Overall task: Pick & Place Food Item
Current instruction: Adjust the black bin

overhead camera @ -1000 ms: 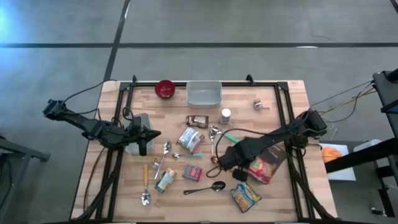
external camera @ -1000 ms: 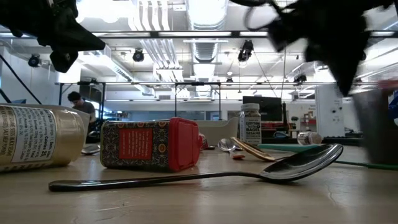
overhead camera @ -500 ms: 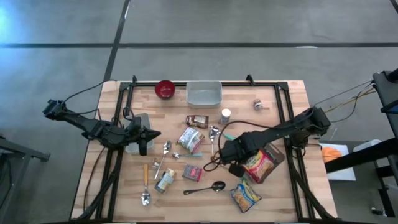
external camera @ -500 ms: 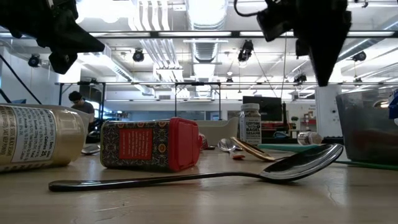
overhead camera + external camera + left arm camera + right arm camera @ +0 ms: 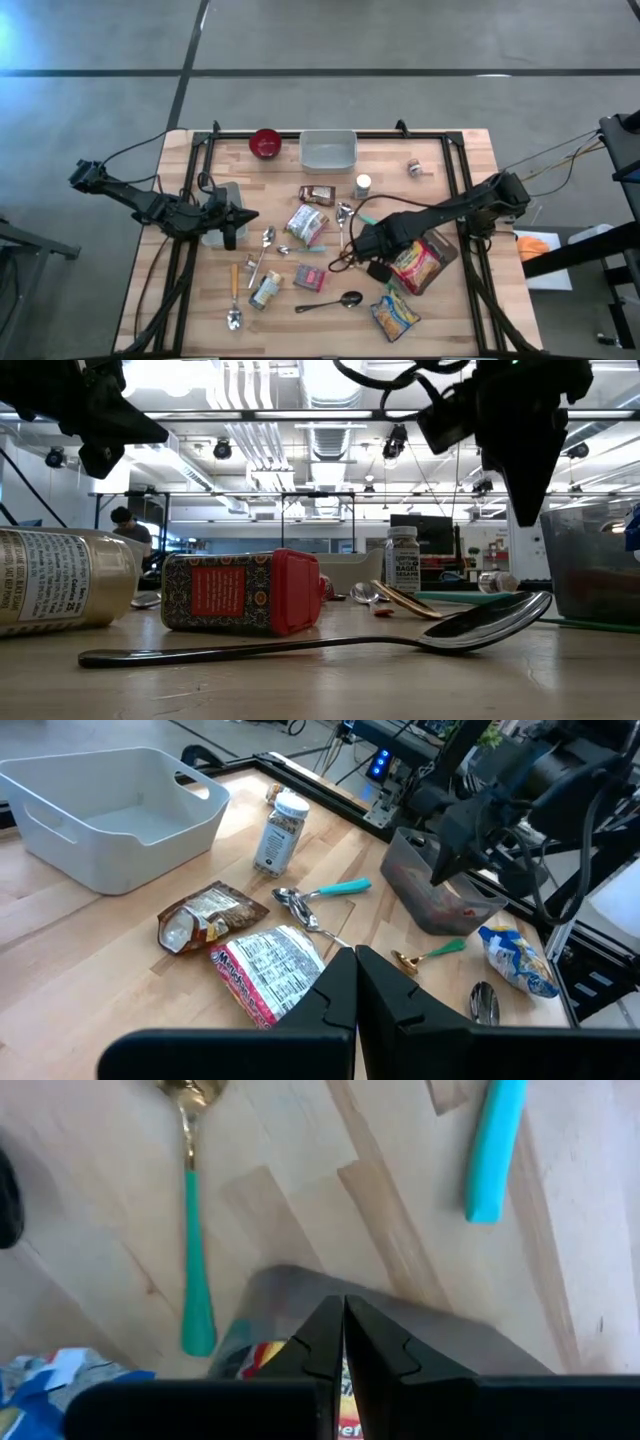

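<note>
Right gripper (image 5: 372, 245), fingers together and empty, hovers just left of the grey bin (image 5: 440, 250) holding a red-and-yellow snack bag (image 5: 420, 268), partly hidden by the arm. Left gripper (image 5: 232, 222), fingers together, waits at the table's (image 5: 470, 160) left side.

dark jointed arms, black cables, wedge-shaped hands
</note>
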